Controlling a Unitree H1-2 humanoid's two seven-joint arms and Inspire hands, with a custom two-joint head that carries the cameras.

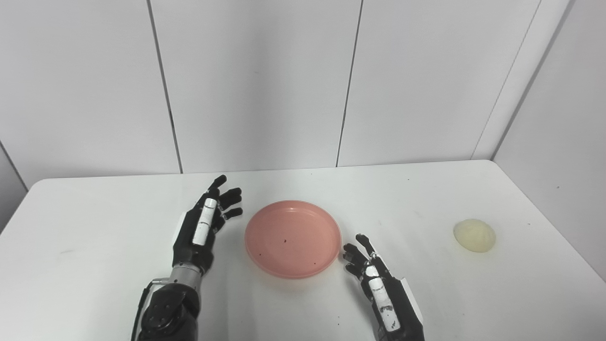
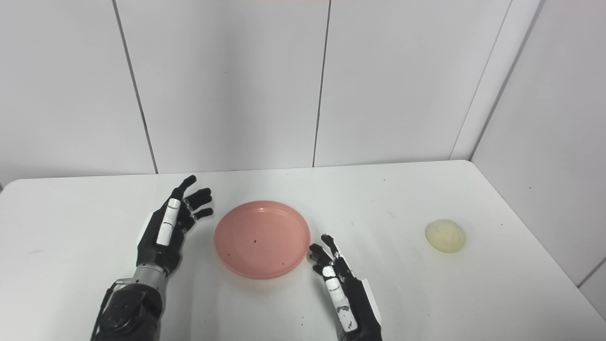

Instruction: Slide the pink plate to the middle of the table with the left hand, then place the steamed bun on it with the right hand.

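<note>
Beside pink plate (image 1: 293,238), fingers (image 1: 230,195) spread, empty.

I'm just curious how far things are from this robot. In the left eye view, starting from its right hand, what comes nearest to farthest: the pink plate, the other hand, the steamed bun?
From the right hand:
1. Pink plate, just to its left, almost touching.
2. Steamed bun, off to its right near the table edge.
3. Left hand, beyond the plate's far side.

No text, label, brand, number or sign can be read anywhere in either view, whether on the wall panels, the bench or the things resting upon it.
</note>
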